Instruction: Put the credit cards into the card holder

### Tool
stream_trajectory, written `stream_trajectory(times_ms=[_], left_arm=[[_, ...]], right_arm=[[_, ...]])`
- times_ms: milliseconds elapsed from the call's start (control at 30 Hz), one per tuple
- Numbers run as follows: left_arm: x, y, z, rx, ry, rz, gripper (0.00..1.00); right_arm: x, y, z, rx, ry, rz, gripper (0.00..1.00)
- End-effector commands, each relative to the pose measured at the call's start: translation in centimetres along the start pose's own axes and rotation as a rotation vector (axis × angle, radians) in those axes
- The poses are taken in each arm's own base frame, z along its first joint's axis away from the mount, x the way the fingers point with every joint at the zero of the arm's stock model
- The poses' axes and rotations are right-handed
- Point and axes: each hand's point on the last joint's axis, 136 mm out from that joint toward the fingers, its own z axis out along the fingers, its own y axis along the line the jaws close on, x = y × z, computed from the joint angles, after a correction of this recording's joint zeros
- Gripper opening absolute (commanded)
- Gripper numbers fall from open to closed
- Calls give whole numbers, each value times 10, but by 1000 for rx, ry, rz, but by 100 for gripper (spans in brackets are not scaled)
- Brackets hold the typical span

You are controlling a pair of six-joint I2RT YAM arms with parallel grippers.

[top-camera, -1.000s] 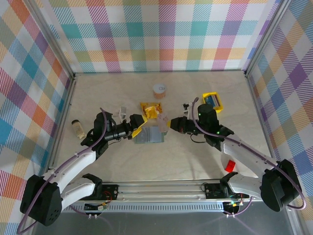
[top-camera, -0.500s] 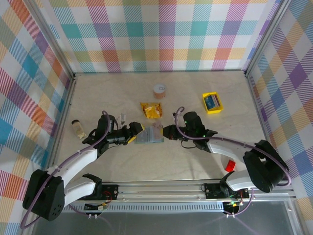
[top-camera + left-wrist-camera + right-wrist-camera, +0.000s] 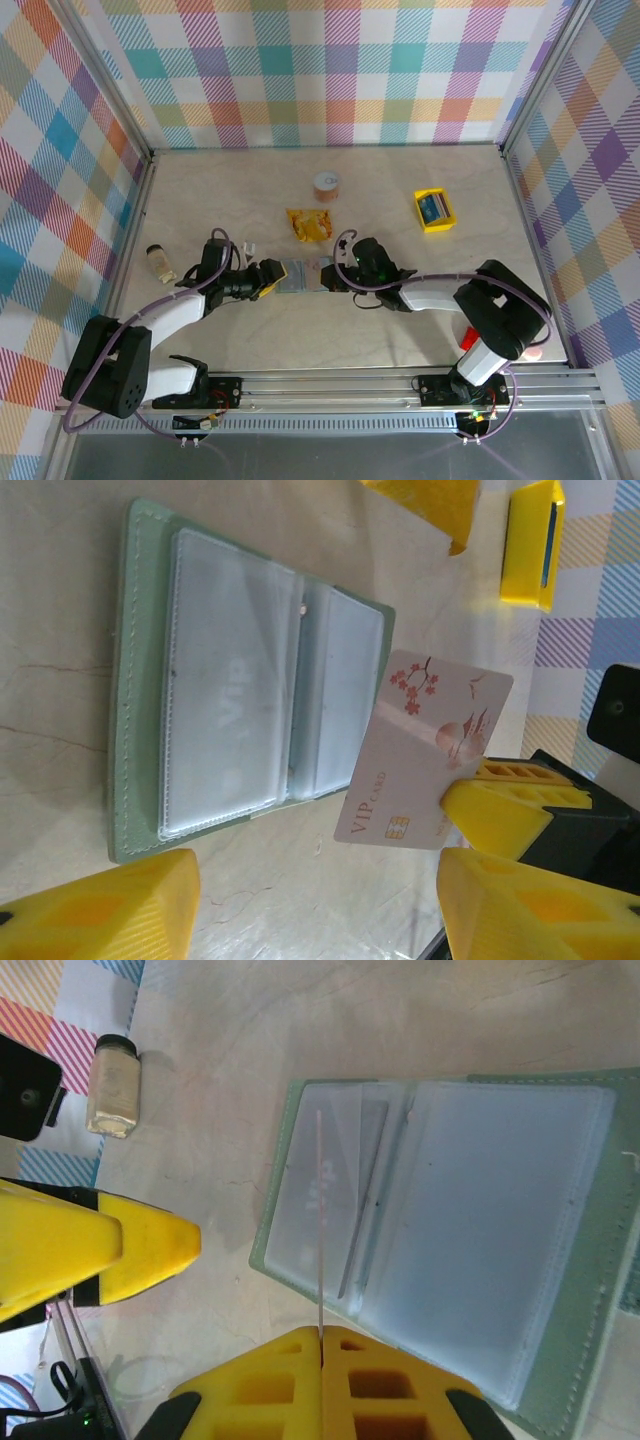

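At one open card holder (image 3: pixel 230 680) — one credit card (image 3: pixel 425 755).

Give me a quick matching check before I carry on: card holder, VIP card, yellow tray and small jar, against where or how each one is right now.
Things:
1. card holder
2. VIP card
3. yellow tray
4. small jar

Places or states:
A. pinched edge-on in the right gripper
B. far left side
C. lying open and flat, in the middle
D. right side, towards the back

Pairs: 1-C, 2-A, 3-D, 4-B
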Motion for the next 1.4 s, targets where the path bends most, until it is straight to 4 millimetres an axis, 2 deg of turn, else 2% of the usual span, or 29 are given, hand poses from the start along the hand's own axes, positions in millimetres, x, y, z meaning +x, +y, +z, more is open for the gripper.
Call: stream_trajectory(times_ms=[0, 233, 433, 900, 1367], left_arm=[[-3, 1, 4, 33, 1, 29, 57], [-9, 5, 16, 37, 6, 39, 38], [-15, 9, 18, 4, -11, 55, 28], [-16, 13, 16, -37, -7, 90, 31], [-19, 10, 20, -24, -1, 97, 32]], right_arm=[[-21, 14, 8, -43, -80, -25, 0], [-25, 13, 16, -8, -44, 9, 0], [-26, 9, 14, 10, -28, 56, 0], [-26, -7, 20, 48, 6, 105, 0], [-23, -9, 29, 30, 36, 123, 0]])
